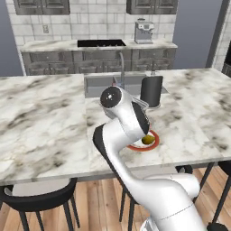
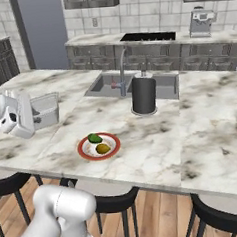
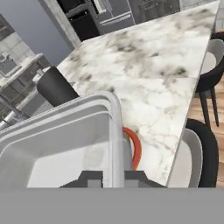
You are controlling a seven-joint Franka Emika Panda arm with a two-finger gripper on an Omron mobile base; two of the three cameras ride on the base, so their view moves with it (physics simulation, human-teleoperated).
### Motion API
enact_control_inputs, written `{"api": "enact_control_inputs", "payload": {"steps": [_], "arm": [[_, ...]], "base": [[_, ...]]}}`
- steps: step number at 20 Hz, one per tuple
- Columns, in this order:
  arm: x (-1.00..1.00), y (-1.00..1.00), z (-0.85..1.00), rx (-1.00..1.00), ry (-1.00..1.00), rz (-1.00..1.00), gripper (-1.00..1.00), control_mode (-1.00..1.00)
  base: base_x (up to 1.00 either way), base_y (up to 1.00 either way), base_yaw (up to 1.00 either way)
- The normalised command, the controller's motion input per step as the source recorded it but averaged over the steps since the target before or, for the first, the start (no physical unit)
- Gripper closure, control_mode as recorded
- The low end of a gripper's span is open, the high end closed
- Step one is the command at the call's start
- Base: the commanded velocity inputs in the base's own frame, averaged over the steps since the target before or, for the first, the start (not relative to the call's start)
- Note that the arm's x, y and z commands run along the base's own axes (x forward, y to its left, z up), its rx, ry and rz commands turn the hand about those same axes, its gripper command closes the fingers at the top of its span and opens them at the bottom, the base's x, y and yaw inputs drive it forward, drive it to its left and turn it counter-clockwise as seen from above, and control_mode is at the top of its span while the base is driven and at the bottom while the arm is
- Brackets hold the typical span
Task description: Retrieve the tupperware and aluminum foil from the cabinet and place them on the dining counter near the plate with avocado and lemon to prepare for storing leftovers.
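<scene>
**Tupperware in grip above dining counter**

Fingertips of the gripper (image 3: 109, 178) sit clamped on the rim of the tupperware (image 3: 61, 140), which spreads across the lower left of the hand view, held above the dining counter (image 3: 153, 65).

Right base view, left to right: tupperware (image 2: 44, 109) in the white hand at the left edge, over the marble; plate (image 2: 98, 146) near the front edge, carrying the avocado (image 2: 94, 138) and the lemon (image 2: 103, 148); black cylinder (image 2: 143, 95) standing upright just in front of the sink (image 2: 108, 83).

Left base view: arm covers part of the plate (image 1: 151, 145); lemon (image 1: 147, 140) shows beside it.
</scene>
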Motion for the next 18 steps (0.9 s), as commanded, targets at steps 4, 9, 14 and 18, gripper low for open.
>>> {"api": "enact_control_inputs", "payload": {"steps": [4, 9, 14, 18], "arm": [[0.64, 0.22, -0.61, 0.2, 0.02, -0.02, 1.0, -1.0], [0.07, 0.37, -0.51, -0.01, 0.02, -0.01, 1.0, -1.0], [0.14, 0.39, -0.5, -0.09, 0.2, 0.0, 1.0, -1.0], [0.35, 0.13, -0.45, -0.08, 0.24, 0.0, 1.0, -1.0]], "base": [[0.0, 0.0, 0.0], [0.0, 0.0, 0.0], [0.0, 0.0, 0.0], [0.0, 0.0, 0.0]]}}
